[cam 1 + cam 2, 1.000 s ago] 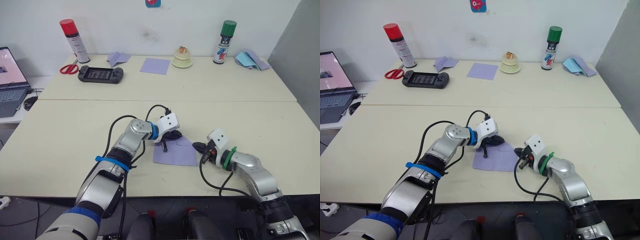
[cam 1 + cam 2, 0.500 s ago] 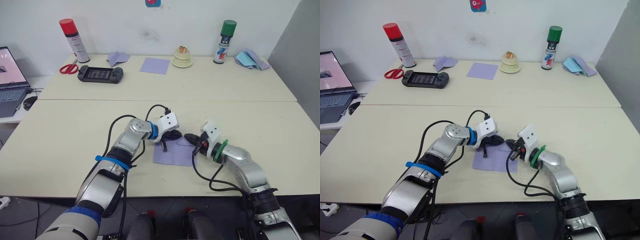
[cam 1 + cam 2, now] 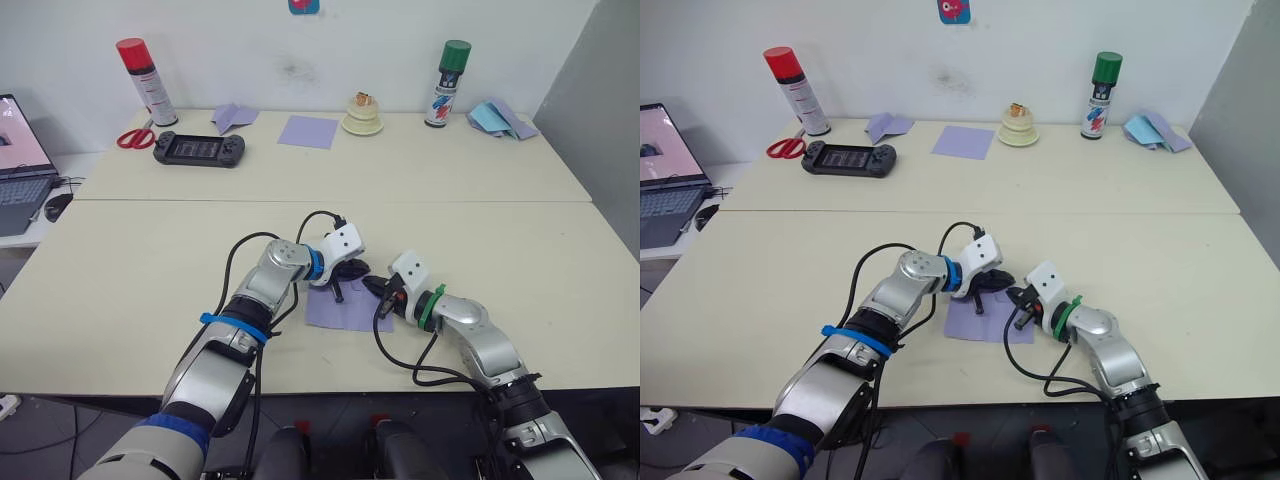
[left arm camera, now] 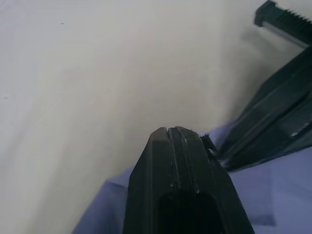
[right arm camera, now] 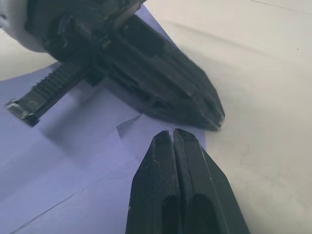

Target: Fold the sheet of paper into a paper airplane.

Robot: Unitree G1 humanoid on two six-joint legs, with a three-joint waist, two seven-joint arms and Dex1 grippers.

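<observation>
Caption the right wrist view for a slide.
Both shut claws, right and left, meet over the creased purple paper.

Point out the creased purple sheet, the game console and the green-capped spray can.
sheet (image 3: 345, 311): left eye view, bare middle of the paper.
console (image 3: 199, 149): left eye view, centre of its screen.
green-capped can (image 3: 446, 83): left eye view, middle of the can's body.

Along the far edge of the table (image 3: 150, 260) stand a red-capped spray can (image 3: 146, 80) and a green-capped spray can (image 3: 442, 83). Red-handled scissors (image 3: 136, 138) lie just beside a black game console (image 3: 199, 149). A smooth lavender square (image 3: 308, 131), a small cake (image 3: 362, 115) and light-blue paper pieces (image 3: 490, 117) sit there too. A laptop (image 3: 20, 165) is off to the left.
</observation>
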